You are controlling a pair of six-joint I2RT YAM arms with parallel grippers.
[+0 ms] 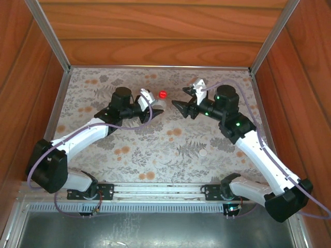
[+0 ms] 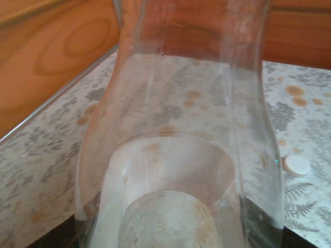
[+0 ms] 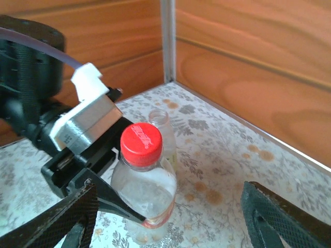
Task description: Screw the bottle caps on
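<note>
Check the red cap [image 3: 141, 143] first. It sits square on the neck of the clear bottle [image 3: 145, 191] at centre frame in the right wrist view, so treat this cap as fitted (whether it is turned fully tight cannot be confirmed from the pictures). The left gripper [image 1: 154, 107] is clamped on the body of that bottle and holds it upright just above the middle of the overhead view. The right gripper [image 1: 179, 96] has its jaws wide apart, just right of the red cap, touching nothing. In its own wrist view, its two fingers [image 3: 62, 217] frame the lower corners with the bottle between them. Note the second bottle [image 3: 160, 120], directly behind the held one toward the upper centre of that view: its neck is bare. The white cap [image 1: 203, 153] lies flat on the table [image 1: 103, 82], lower right of centre in the overhead view, well apart from both bottles. Judge the task as roughly half complete. Remaining work: pick up the white cap, seat it on the open neck, and turn it down while that bottle is steadied.
</note>
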